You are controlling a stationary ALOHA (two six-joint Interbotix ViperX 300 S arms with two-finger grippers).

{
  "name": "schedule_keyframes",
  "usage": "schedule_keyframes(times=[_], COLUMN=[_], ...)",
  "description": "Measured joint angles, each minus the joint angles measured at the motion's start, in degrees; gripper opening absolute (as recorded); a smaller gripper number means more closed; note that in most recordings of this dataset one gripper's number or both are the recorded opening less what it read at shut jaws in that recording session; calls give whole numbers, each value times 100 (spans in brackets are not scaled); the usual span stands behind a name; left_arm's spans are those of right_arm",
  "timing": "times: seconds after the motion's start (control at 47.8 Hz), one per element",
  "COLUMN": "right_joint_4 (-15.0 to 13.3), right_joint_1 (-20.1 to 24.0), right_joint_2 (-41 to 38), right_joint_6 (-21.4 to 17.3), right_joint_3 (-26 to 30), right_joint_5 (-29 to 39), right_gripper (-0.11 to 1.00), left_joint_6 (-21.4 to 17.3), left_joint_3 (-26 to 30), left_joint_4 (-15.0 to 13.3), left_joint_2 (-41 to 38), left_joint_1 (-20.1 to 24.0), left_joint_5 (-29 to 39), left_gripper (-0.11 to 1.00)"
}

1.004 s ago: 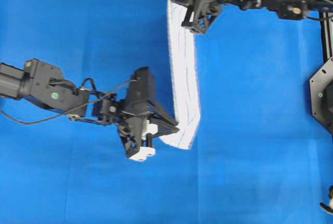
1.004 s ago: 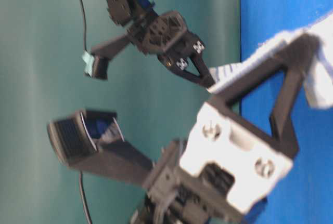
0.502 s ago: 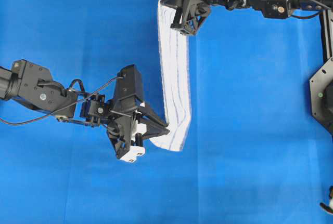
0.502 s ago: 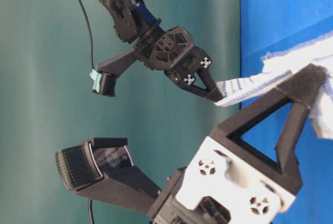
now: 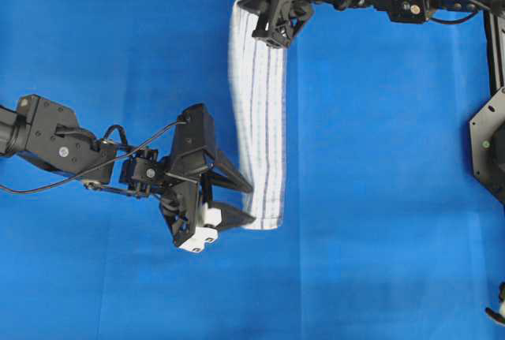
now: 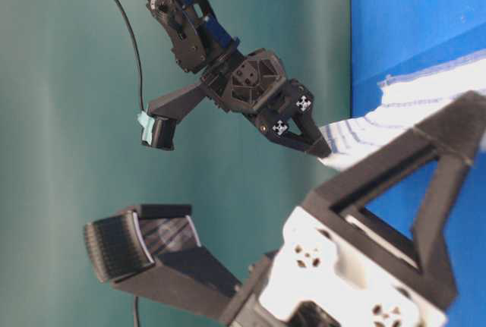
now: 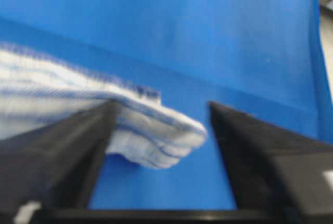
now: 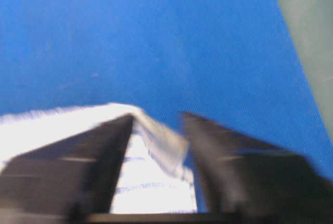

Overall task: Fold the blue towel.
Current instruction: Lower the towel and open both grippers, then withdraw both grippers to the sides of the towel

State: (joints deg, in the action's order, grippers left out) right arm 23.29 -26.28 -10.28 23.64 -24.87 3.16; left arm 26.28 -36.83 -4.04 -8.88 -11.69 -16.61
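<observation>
The blue towel [image 5: 260,127], white with thin blue stripes, is folded into a long narrow strip running from the top of the overhead view down to its middle. My right gripper [image 5: 272,42] is opening at the strip's far end, which is still peaked up between the fingers in the right wrist view [image 8: 156,117]; it also shows at table level [image 6: 323,149]. My left gripper [image 5: 253,204] is open at the strip's near end. In the left wrist view [image 7: 161,107] its jaws stand wide apart, with the towel's corner [image 7: 156,135] loose between them, against the left finger.
The large plain blue sheet [image 5: 379,198] covers the whole table under the towel. A black frame [image 5: 489,143] stands at the right edge. A green wall [image 6: 76,77] shows in the table-level view.
Both arms have carried the towel to the left and the strip now hangs straighter. My left gripper has opened and let go of the near end. The right gripper is opening too.
</observation>
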Motion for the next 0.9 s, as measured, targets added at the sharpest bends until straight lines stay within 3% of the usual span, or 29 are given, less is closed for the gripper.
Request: schedule_keyframes(times=[0.063, 0.126, 0.439, 0.691, 0.9], right_joint_4=[-9, -26, -79, -88, -26], right_joint_1=[0, 9, 26, 26, 62], right_joint_2=[0, 0, 18, 650, 1362], right_joint_6=[0, 0, 9, -79, -158], right_joint_3=[0, 0, -18, -527, -1257], right_joint_5=[0, -9, 0, 0, -26], right_gripper=[82, 89, 88, 88, 88], left_joint_6=[105, 211, 404, 114, -571], left_joint_3=[-70, -158, -721, -1037, -1239], left_joint_4=[0, -9, -9, 97, 123], left_joint_2=[9, 62, 853, 1775, 2329], left_joint_1=[0, 0, 0, 114, 659], left_joint_5=[97, 229, 756, 1310, 1485], left_gripper=[86, 83, 80, 80, 80])
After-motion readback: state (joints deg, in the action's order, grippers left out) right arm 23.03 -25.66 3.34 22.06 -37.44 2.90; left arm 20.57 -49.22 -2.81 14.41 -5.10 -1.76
